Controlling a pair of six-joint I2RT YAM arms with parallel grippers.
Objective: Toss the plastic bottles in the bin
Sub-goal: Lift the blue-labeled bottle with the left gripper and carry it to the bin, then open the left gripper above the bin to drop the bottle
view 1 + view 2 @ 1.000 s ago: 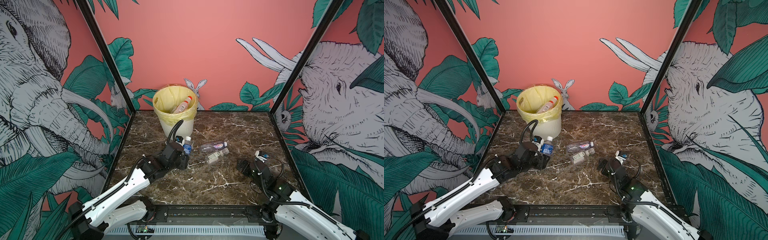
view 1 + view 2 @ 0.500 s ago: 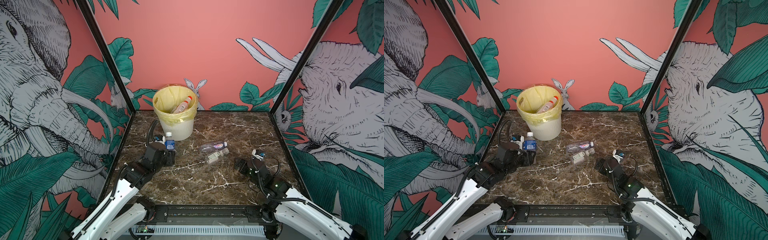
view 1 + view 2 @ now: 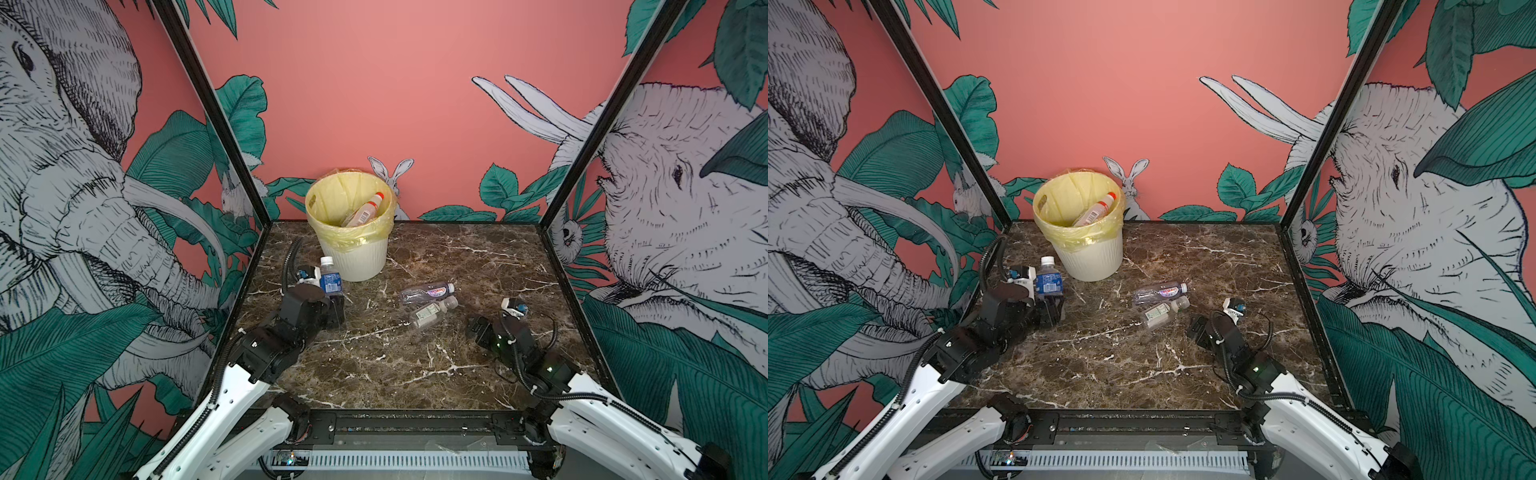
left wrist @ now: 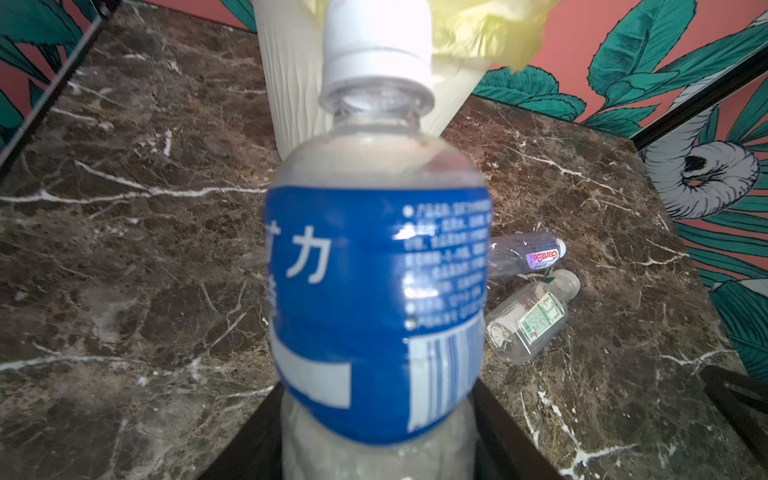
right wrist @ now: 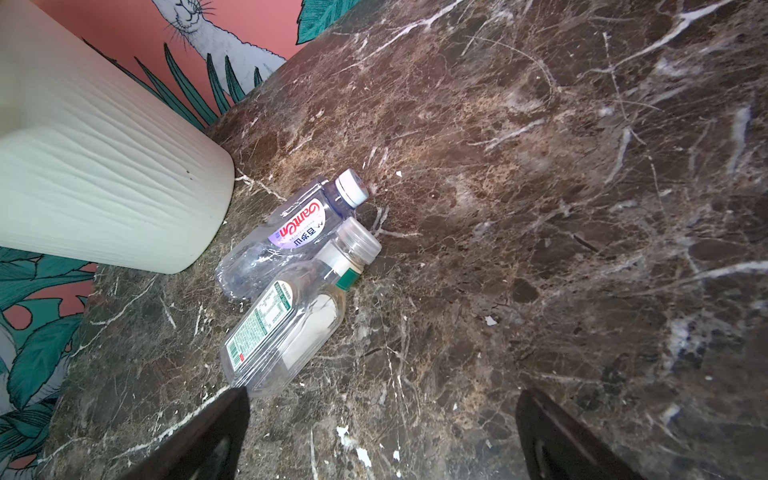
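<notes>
Front of the table (image 3: 415, 365) first. The right tool (image 3: 477, 326) hangs low over the marble with its jaws spread wide and nothing between them. The right wrist view shows only bare stone between its dark fingers (image 5: 208, 436).

Just ahead of it, toward the left arm's side, the green-label bottle (image 3: 430, 312) lies flat. The purple-label bottle (image 3: 428, 292) lies right against it on the far side. Their long axes run nearly parallel across the table, caps toward the right arm's side. I'd call both of these the right arm's business, since it is plainly the nearer arm.

Over to the left arm. The left tool (image 3: 333, 305) is clamped on the lower body of the blue-label bottle (image 3: 330, 281). The bottle stands upright in the grip, white cap on top, long axis vertical.

And here is the relation that counts. The bin (image 3: 357, 257) stands just beyond that bottle, a touch toward the right arm's side. In the left wrist view its ribbed wall (image 4: 291, 83) rises straight behind the cap, with the yellow liner spilling over above. The rim sits higher than the cap, so the bottle is beside the bin and not over it. My read is that the bottle needs to go up first, then forward and slightly across before release.

Inside the liner a red-capped bottle (image 3: 365, 210) leans against the wall toward the right arm's side. What lies beneath it is too hidden to tell.
</notes>
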